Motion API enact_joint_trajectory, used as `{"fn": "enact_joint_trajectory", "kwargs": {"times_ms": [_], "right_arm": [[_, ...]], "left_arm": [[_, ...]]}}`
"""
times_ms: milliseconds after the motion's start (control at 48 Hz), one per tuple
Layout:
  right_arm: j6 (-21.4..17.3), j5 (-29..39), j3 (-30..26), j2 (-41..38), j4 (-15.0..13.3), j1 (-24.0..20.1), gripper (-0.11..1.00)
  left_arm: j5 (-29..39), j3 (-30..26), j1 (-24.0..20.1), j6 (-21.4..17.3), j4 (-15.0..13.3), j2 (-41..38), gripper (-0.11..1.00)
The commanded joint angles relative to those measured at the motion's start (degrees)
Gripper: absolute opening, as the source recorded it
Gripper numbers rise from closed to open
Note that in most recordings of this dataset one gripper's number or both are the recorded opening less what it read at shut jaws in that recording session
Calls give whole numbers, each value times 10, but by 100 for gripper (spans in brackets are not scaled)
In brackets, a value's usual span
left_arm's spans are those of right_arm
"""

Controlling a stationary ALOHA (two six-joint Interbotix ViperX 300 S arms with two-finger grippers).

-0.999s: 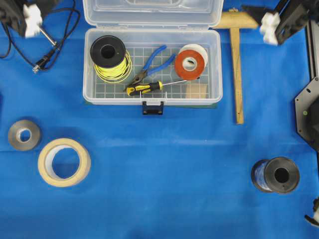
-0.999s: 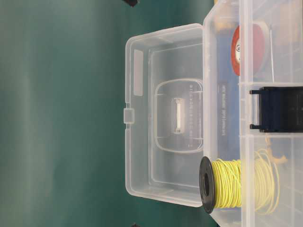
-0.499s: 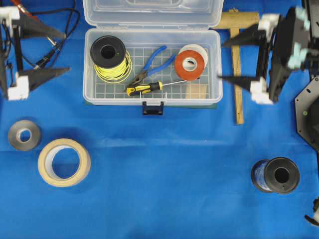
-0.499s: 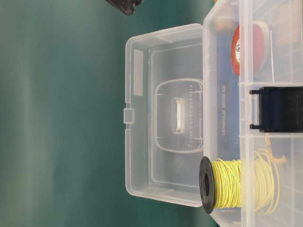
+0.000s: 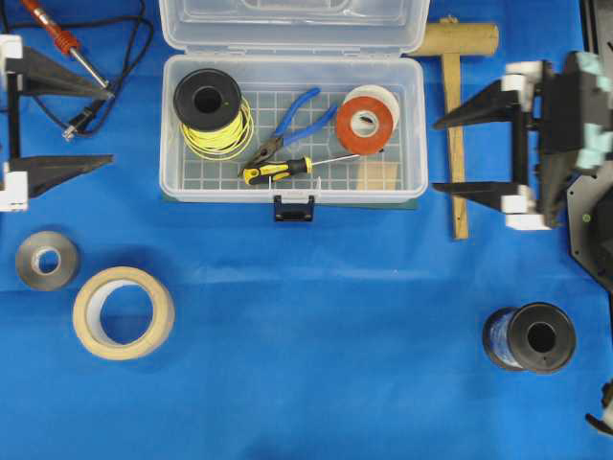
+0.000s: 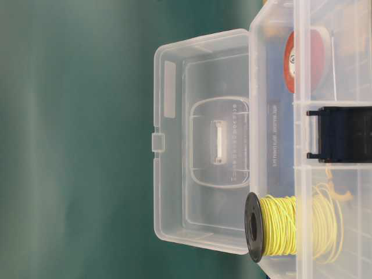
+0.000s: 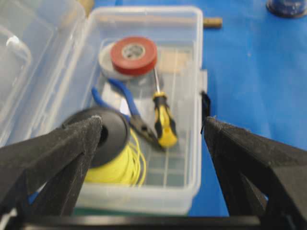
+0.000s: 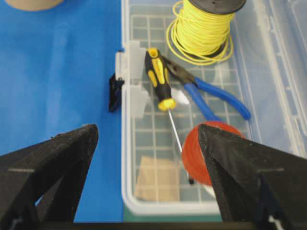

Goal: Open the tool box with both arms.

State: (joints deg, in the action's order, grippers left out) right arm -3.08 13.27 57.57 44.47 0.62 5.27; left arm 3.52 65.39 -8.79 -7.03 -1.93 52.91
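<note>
With the lid up, my box [image 5: 292, 125] stands open.
Both grippers, left [image 5: 57, 123] and right [image 5: 469, 149], spread empty, flank its short ends.

Black pointed claws [image 5: 436, 153], white mounts

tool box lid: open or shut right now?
Open. The tool box lid is swung back, leaving the yellow wire spool, pliers and screwdriver uncovered.

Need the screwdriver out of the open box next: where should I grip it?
Grip the yellow-and-black screwdriver across its thick handle, coming straight down. It lies flat in the clear plastic tool box, handle near the front wall; blue-handled pliers crowd the side away from that wall.
</note>
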Motion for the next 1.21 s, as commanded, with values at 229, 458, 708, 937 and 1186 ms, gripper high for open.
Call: {"fn": "enact_joint_trajectory", "kwargs": {"times_ms": [229, 458, 708, 937, 1186], "right_arm": [[-2, 53, 56, 135, 2, -1, 83], [-27, 61, 102, 174, 4, -1, 83], [-49, 43, 131, 172, 4, -1, 83], [-51, 42, 134, 172, 4, 0, 83], [-51, 42, 134, 172, 4, 0, 83]], "left_arm": [[71, 38, 1, 2, -2, 113, 90], [98, 76, 1, 3, -3, 167, 90], [98, 102, 1, 4, -10, 175, 90], [90, 114, 1, 31, -11, 173, 90], [90, 115, 1, 32, -10, 173, 90]]}}
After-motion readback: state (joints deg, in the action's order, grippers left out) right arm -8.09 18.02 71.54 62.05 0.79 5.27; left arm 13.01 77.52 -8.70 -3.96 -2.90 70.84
